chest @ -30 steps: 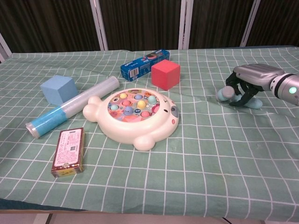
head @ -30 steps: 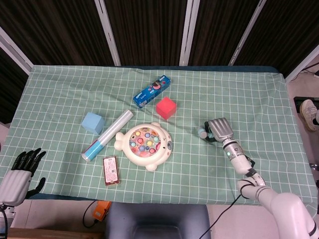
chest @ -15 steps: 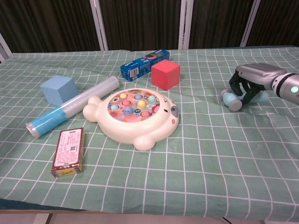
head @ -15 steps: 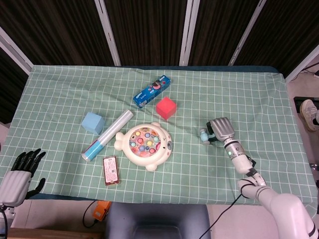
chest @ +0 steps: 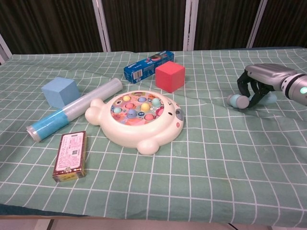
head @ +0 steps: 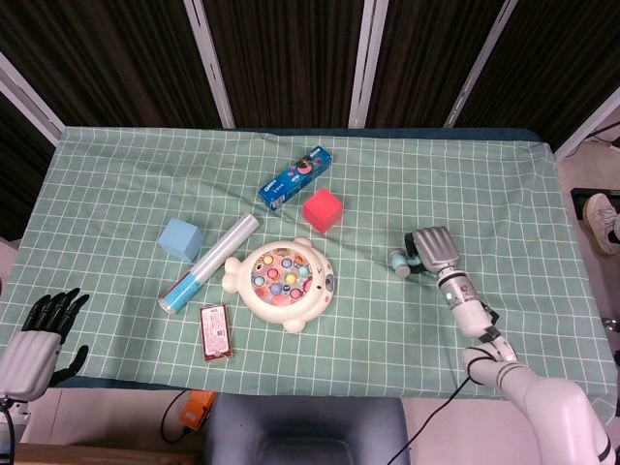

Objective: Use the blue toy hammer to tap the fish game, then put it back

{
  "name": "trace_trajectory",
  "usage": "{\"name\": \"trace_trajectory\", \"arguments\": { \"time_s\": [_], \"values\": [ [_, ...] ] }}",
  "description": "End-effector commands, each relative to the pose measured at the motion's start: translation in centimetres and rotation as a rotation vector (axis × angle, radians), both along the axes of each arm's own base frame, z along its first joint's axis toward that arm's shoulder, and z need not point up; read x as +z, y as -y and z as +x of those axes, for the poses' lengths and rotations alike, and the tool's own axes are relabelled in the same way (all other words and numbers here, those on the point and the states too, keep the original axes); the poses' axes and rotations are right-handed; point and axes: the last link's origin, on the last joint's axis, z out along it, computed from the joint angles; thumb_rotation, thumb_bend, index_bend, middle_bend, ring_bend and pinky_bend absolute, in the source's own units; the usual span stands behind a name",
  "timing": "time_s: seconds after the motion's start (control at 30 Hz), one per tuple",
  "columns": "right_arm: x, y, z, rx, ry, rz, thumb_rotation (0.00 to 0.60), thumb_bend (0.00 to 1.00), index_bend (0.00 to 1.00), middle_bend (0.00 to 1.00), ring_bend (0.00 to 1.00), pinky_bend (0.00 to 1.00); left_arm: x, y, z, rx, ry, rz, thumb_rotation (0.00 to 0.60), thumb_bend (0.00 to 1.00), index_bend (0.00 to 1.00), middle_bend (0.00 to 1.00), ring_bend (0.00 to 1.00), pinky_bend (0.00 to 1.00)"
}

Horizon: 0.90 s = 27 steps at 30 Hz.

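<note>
The blue toy hammer lies low over the green checked cloth at the right, its pale blue head sticking out to the left of my right hand. That hand curls its fingers down around the hammer and holds it; the handle is mostly hidden beneath the hand. The white fish game with coloured fish sits at the table's middle, well to the left of the hammer. My left hand hangs off the table's front left corner, fingers spread and holding nothing.
A red cube and a blue carton stand behind the fish game. A clear tube with a blue end and a light blue cube lie to its left. A small red card box lies near the front edge.
My right hand has shifted slightly right with the hammer under it, and the hammer head has swung around beneath the fingers. The left hand has not moved.
</note>
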Motion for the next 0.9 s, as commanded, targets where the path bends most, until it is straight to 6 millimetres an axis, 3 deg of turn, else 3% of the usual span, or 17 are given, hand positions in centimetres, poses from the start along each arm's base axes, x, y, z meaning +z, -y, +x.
{"name": "trace_trajectory", "arguments": {
  "time_s": [0.03, 0.27, 0.9],
  "values": [
    [0.1, 0.0, -0.1, -0.006, 0.004, -0.004, 0.6, 0.32, 0.72, 0.67, 0.68, 0.69, 0.0, 0.0, 0.0, 0.001, -0.001, 0.0, 0.6, 0.41, 0.0, 0.03, 0.01, 0.07],
    [0.4, 0.2, 0.0, -0.005, 0.019, -0.024, 0.6, 0.31, 0.62, 0.6, 0.65, 0.67, 0.0, 0.0, 0.0, 0.0, -0.001, 0.001, 0.6, 0.41, 0.0, 0.03, 0.01, 0.07],
    [1.3, 0.8, 0.0, -0.018, 0.02, -0.06, 0.6, 0.31, 0.62, 0.6, 0.65, 0.67, 0.0, 0.0, 0.0, 0.001, -0.001, 0.002, 0.6, 0.41, 0.0, 0.03, 0.01, 0.07]
  ]
}}
